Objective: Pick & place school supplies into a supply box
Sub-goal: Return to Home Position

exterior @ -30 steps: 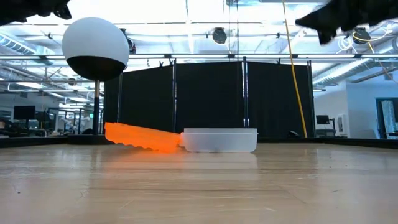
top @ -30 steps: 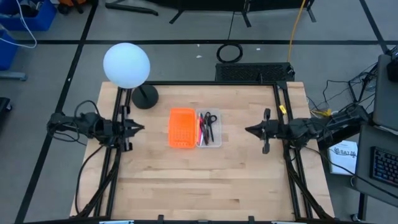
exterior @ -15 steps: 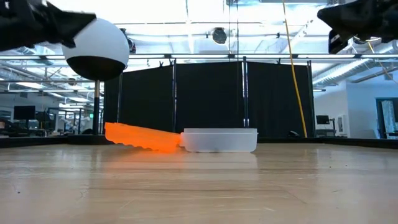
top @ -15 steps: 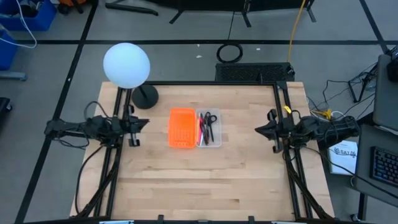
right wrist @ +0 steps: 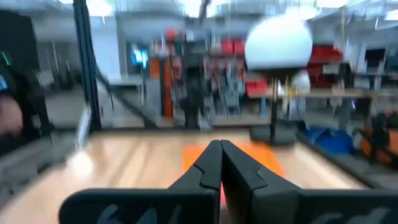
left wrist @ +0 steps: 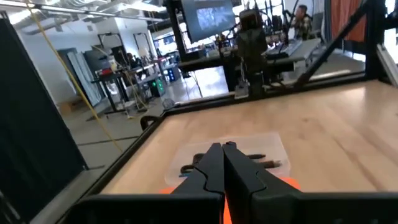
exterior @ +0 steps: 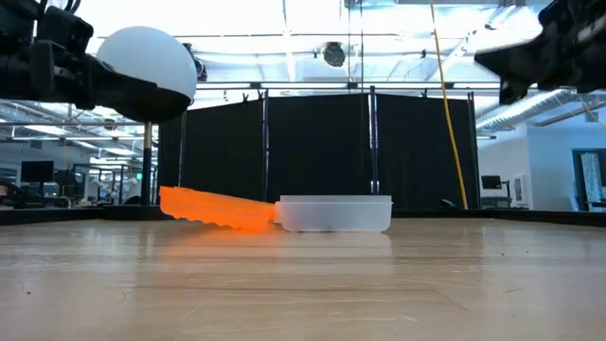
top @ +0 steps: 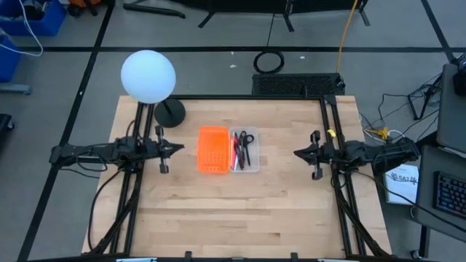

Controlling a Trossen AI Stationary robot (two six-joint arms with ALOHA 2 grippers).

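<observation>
Two arms are in view and neither carries anything. The left end effector (top: 175,148) hangs well apart from the supply box (top: 257,163), on the side where the orange tray (top: 212,151) lies; the right end effector (top: 298,153) hangs well apart from the box on the opposite side; each points its tip toward the box. Both wrist views show the fingers pressed together to a narrow point with nothing between them; the level view shows both arms high above the box, clear of the worktop (top: 233,211). Judgement: this raised, drawn-back, empty posture suits a parked position, chosen so that the arms foul nothing around the box.

School supplies (top: 241,151) lie inside the supply box, laid along its length; the black-handled scissors (top: 247,137) sit at one end; pink pens (top: 234,154) run along the wall next to the orange tray; dark pens lie between these and the opposite wall; an exact count cannot be made.

The orange tray touches the supply box along one long wall. In the level view it sits tilted, with the edge farther from the box raised; what props it is not visible. No supplies show on it, nor loose beside the box. Judgement: the filling appears complete.

A white globe lamp (top: 148,76) stands beyond the orange tray from the box, near the left arm; judgement: its stand is the one obstacle worth noting there.
</observation>
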